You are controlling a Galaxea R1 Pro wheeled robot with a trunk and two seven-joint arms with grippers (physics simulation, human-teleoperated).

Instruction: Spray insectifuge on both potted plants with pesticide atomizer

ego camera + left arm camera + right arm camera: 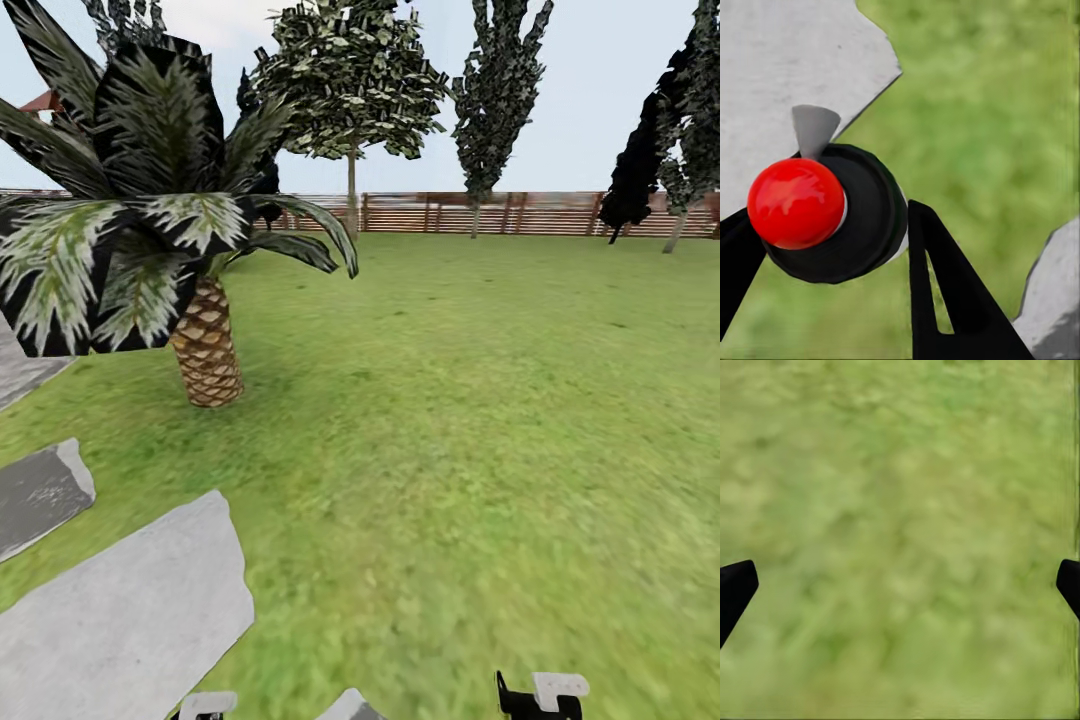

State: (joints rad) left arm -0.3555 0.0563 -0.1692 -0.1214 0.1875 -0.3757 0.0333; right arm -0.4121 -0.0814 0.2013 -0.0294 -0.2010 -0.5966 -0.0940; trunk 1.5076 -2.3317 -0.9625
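Mostly lawn [480,420] spreads out from the palm [205,350], with the fence [520,213] far behind it and grey stones [130,610] in front. Beside one stone the left gripper [832,247] clamps the atomizer [832,214], red cap showing. Over grass, the right gripper [900,585] gapes wide.

Ahead of the right end effector [541,697] spreads open green lawn [480,420] up to a brown slat fence [520,213]. Grey stepping stones [130,610] and a squat palm [205,350] lie well leftward.
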